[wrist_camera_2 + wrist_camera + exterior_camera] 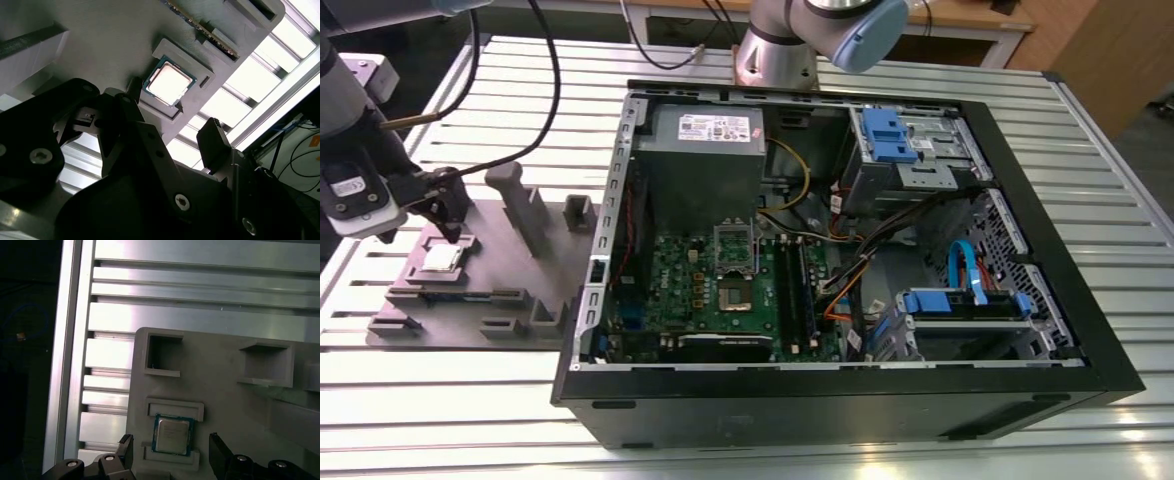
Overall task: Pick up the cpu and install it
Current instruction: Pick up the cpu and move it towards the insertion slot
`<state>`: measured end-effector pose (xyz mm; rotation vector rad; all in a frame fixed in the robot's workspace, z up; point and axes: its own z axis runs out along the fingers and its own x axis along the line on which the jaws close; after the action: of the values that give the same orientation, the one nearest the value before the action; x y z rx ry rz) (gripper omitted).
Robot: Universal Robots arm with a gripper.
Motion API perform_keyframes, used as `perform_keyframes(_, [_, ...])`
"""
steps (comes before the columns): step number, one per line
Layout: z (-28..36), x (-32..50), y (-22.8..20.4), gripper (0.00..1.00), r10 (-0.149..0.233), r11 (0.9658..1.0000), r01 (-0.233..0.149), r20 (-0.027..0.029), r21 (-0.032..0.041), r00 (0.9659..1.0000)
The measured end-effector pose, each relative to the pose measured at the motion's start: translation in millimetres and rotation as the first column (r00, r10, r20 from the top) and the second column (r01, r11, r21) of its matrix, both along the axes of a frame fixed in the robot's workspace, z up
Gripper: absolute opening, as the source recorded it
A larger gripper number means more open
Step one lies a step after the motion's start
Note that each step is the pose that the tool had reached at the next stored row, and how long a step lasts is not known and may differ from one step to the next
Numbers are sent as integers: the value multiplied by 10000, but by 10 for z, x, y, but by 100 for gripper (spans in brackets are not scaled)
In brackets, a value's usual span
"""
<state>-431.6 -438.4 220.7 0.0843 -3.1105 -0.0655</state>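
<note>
The cpu [444, 258] is a small silvery square chip lying flat in a recess of the grey holder block [494, 290], at the exterior view's left. My gripper [450, 233] hovers just above it. In both wrist views the cpu [169, 82] [172, 435] sits in its nest with one dark finger on either side and a gap to each. The gripper [172, 117] [172, 450] is open and holds nothing. The open computer case [1067, 330] lies to the exterior view's right, with its green motherboard and the socket [736, 298] exposed.
The holder block carries upright posts [520, 205] and other recesses [160, 355] near the cpu. A black cable [520, 150] loops over the slatted metal table [480, 400]. Inside the case are a grey power supply [704, 150], blue drive brackets [887, 135] and loose wiring.
</note>
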Motion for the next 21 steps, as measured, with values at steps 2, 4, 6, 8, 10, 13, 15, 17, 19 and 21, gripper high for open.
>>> perform_keyframes(2, [-8,1,0,71,0,10000,0,5,3,10000])
perform_keyframes(4, [-18,8,-1,71,0,10000,0,1,1,10000])
perform_keyframes(6, [-49,9,-1,71,-7,10000,7,2,1,10000])
perform_keyframes(8, [-83,9,-1,71,-38,10000,38,3,0,10000])
perform_keyframes(10, [-120,9,-1,71,-101,9999,101,5,0,9999])
perform_keyframes(13, [-174,9,-1,71,-135,9999,135,12,1,9999])
perform_keyframes(15, [-210,10,-1,71,-136,9999,136,16,1,9999])
perform_keyframes(17, [-239,9,-1,71,-137,9999,137,16,1,9999])
perform_keyframes(19, [-257,9,1,71,-142,9999,142,17,1,9999])
perform_keyframes(21, [-268,9,3,71,-153,9999,153,16,0,9999])
